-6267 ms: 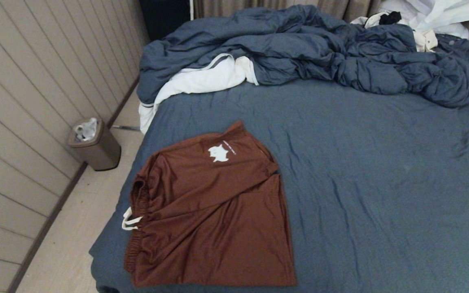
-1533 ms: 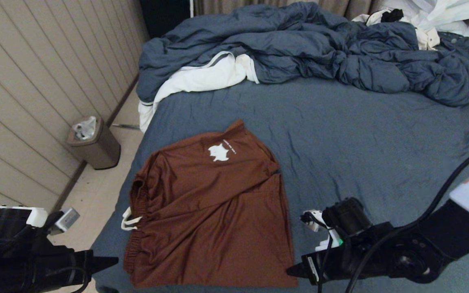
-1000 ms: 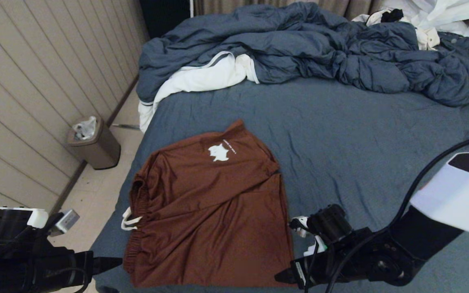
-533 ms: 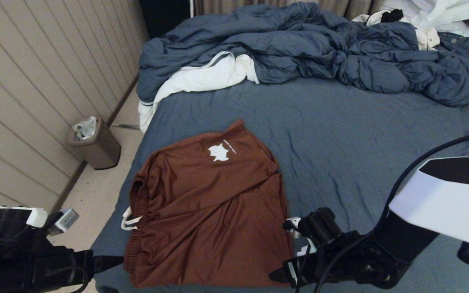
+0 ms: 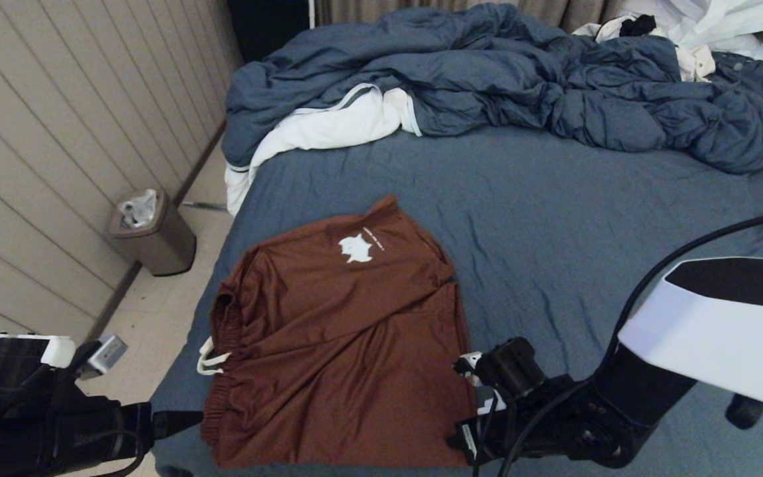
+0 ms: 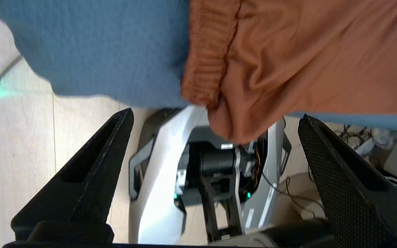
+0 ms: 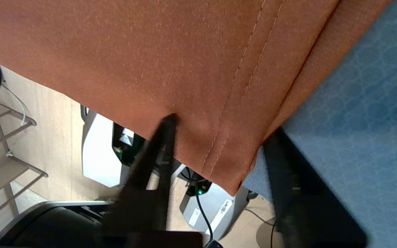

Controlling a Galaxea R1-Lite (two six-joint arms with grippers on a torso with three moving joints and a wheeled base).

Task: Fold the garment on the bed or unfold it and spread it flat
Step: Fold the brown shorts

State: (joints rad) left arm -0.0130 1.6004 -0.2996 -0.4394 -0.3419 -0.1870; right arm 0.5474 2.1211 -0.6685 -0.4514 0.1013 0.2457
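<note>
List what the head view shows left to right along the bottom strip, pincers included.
left pincer → rust-brown shorts → right pincer → bare blue sheet of the bed

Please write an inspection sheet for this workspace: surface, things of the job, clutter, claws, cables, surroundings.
Surface: bed with wrinkled slate-blue sheet.
Job's things: rust-brown shorts lie at the near left corner of the bed; white drawstring at the waistband, white logo on the far leg.
Clutter: rumpled blue duvet and white clothes at the far end of the bed.
Claws: left claw open, off the shorts' waistband corner; right claw at the hem corner, fingers either side of it, grip not certain.
Cables: black cable runs along the right arm.
Surroundings: panelled wall, small bin on the floor at the left.
</note>
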